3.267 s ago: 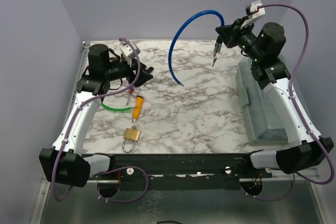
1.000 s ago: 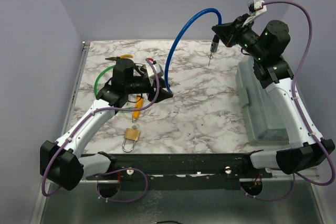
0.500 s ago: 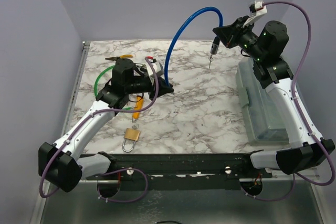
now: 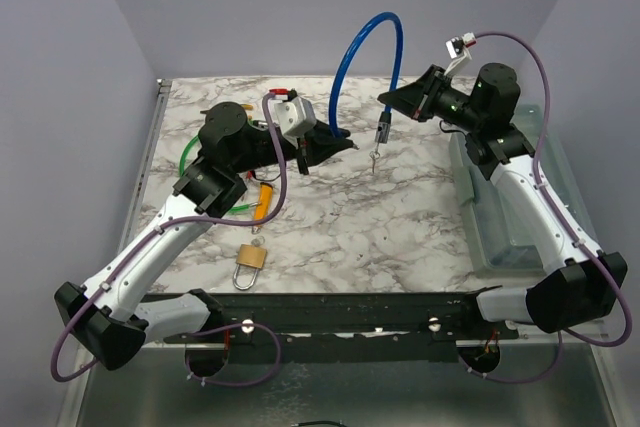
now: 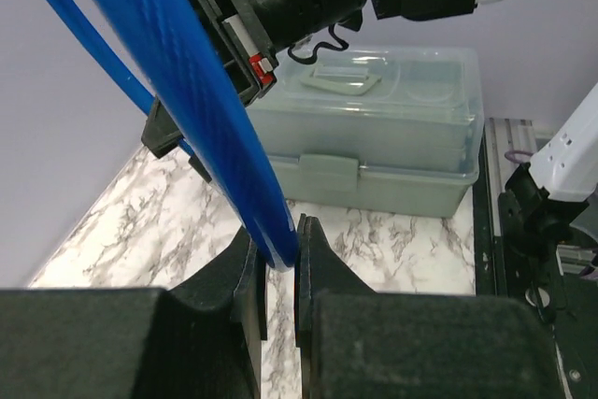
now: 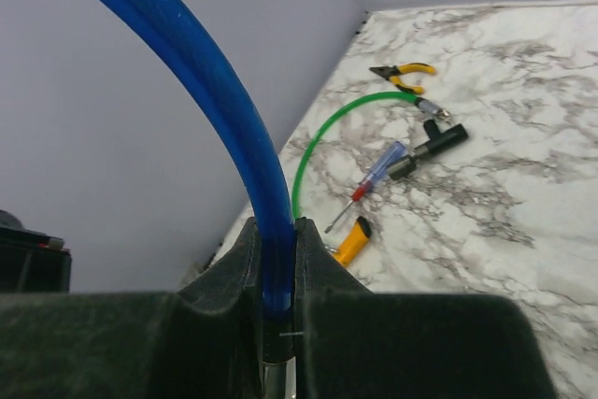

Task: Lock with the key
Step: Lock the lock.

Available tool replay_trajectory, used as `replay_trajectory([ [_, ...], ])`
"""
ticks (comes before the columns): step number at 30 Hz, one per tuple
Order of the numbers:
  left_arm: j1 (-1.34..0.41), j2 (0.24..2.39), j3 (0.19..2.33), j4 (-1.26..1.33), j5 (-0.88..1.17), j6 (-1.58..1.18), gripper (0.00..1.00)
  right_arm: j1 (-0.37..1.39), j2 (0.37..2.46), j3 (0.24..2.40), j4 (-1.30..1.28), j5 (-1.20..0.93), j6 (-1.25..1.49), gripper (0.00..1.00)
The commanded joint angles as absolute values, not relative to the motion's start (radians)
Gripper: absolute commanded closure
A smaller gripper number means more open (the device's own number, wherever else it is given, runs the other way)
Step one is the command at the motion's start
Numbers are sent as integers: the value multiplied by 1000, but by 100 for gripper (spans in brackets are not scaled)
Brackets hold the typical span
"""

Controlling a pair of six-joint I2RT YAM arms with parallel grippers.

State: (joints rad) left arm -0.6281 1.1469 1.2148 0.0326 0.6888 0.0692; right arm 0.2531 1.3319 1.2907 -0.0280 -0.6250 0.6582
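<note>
Your left gripper (image 5: 278, 254) pinches one end of the blue cable lock, your right gripper (image 6: 277, 240) the other; the padlock (image 4: 249, 264) lies near left.

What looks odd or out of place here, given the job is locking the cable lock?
Nothing; both grippers hold the right thing: the left gripper and the right gripper each clamp the blue cable lock, which arches in the air between them. The brass padlock lies untouched near the arm bases.
</note>
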Motion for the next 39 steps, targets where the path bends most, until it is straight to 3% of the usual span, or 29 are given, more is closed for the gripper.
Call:
replay_trajectory([
  [1,-664,1127,1250,109,604,29,100,253,1316,1288,111,-772,795,99],
  [9,-712,1156,1274,201,509,-80,100,253,1316,1258,180,-826,890,99],
  [39,-740,1220,1244,246,472,-7,100,253,1306,1255,185,-865,1001,100],
])
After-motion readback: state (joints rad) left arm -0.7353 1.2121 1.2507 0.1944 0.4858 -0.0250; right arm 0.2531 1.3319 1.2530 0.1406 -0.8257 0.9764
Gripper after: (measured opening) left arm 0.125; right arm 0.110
